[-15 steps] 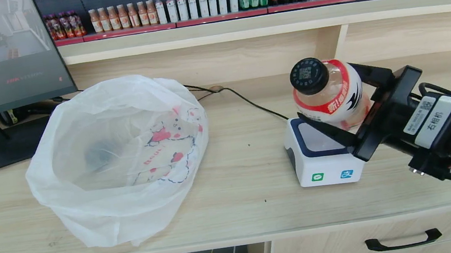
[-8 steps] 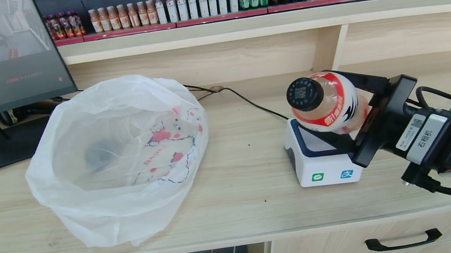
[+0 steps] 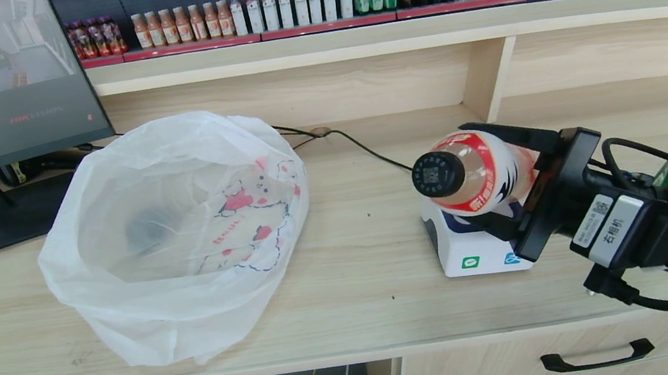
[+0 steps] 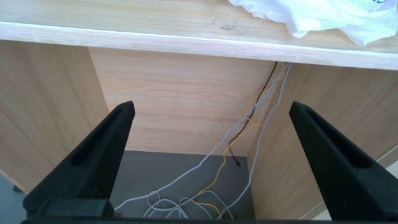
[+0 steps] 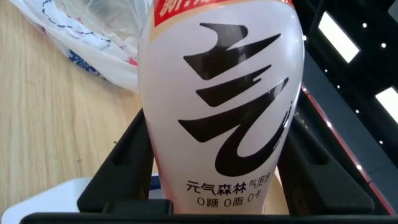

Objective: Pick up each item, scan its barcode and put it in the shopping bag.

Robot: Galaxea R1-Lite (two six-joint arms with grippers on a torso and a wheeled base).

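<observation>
I'm seeing the right gripper (image 3: 488,180) clamping the bottle (image 3: 464,171), which is tilting sideways, black cap pointing toward the shopping bag (image 3: 179,234), just above the scanner (image 3: 468,253) on the counter (image 3: 360,287). The bag is sitting open, well apart. The left gripper (image 4: 211,155) is hanging below the counter edge, 2 fingers spread wide.

- bottle (image 3: 489,168): pale pink, red band, black brush strokes, black cap (image 3: 437,174)
- scanner (image 3: 470,253): white, dark blue trim, green and blue icons
- shopping bag (image 3: 125,266): translucent white, red-and-blue cartoon print
- counter (image 3: 373,292): pale wood grain
</observation>
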